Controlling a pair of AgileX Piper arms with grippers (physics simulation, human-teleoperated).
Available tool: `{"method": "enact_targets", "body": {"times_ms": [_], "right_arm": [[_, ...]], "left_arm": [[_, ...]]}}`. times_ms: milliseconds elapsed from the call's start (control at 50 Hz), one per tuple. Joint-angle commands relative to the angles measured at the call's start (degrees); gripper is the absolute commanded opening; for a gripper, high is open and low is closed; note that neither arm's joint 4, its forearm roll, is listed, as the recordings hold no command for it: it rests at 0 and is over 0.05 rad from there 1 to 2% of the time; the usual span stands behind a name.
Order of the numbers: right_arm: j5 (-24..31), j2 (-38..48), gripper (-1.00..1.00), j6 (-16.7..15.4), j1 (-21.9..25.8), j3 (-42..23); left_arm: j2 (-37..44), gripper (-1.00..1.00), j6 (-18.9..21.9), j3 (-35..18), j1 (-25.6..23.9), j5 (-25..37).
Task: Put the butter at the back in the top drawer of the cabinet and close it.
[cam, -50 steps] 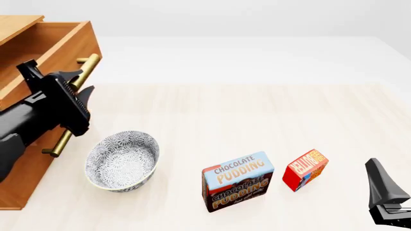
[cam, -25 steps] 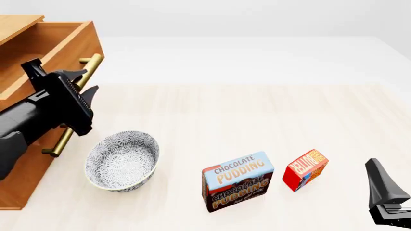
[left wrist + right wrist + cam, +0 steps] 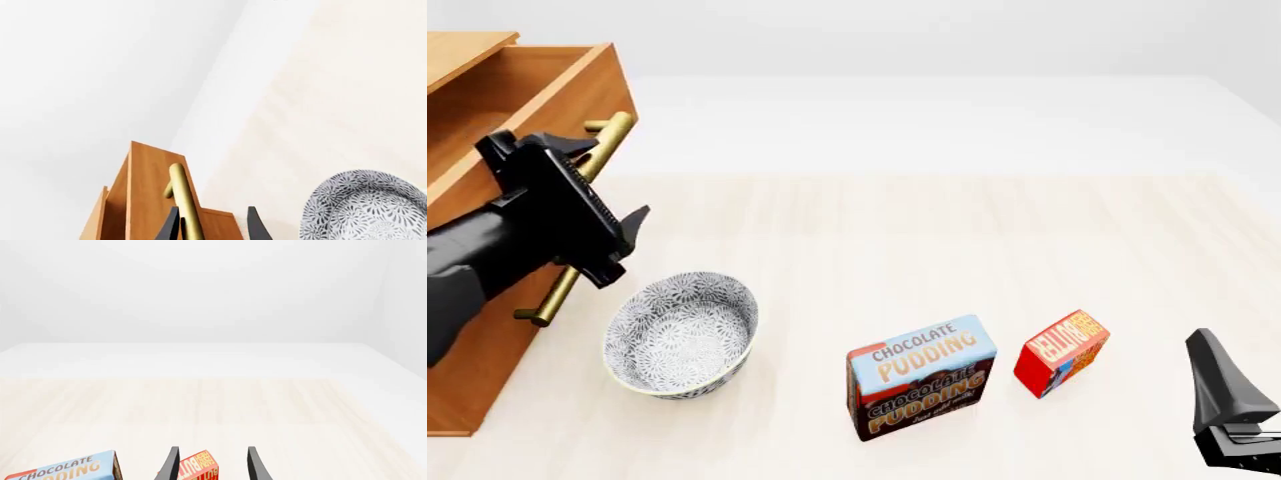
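The butter (image 3: 1062,352), a small red box, lies on the table at the front right; in the right wrist view the butter (image 3: 199,469) shows just beyond my open right gripper (image 3: 212,465), between the finger lines. My right gripper (image 3: 1228,400) sits low at the front right edge, apart from the butter. The cabinet (image 3: 481,370) stands at the left with the top drawer (image 3: 554,90) pulled out. My left gripper (image 3: 618,180) is open beside the drawer's brass handle (image 3: 607,135). That handle (image 3: 181,195) runs close to one finger (image 3: 170,227) in the left wrist view.
A patterned bowl (image 3: 681,335) stands right below the left gripper, in front of the cabinet. The Chocolate Pudding box (image 3: 921,378) stands upright just left of the butter. A lower drawer's handle (image 3: 554,295) sticks out beside the bowl.
The left gripper's fingers have spread wider and the hand has shifted slightly right, still at the top handle. The right arm, the boxes and the bowl have not moved.
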Motion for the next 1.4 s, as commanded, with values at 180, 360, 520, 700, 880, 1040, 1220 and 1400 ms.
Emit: {"method": "enact_targets", "body": {"times_ms": [180, 360, 520, 700, 880, 1040, 1220, 1400], "right_arm": [[0.00, 0.00, 1.00, 0.00, 0.00, 0.00], [0.00, 0.00, 1.00, 0.00, 0.00, 0.00], [0.00, 0.00, 1.00, 0.00, 0.00, 0.00], [0.00, 0.00, 1.00, 0.00, 0.00, 0.00], [0.00, 0.00, 1.00, 0.00, 0.00, 0.00], [0.00, 0.00, 1.00, 0.00, 0.00, 0.00], [0.00, 0.00, 1.00, 0.00, 0.00, 0.00], [0.00, 0.00, 1.00, 0.00, 0.00, 0.00]], "left_arm": [[-3.09, 1.00, -4.58, -3.57, -2.28, 9.00], [-5.37, 1.00, -6.72, -6.19, -2.42, 13.50], [-5.51, 1.00, -10.24, -10.78, -2.82, 18.83], [-5.30, 1.00, -15.24, -16.69, -3.30, 25.31], [-6.69, 1.00, -17.03, -20.02, -3.27, 29.42], [-6.27, 1.00, -19.30, -22.29, -2.44, 32.31], [-4.45, 1.00, -24.36, -28.22, -2.06, 38.42], [-1.91, 1.00, -27.96, -31.58, -2.59, 42.74]]}}
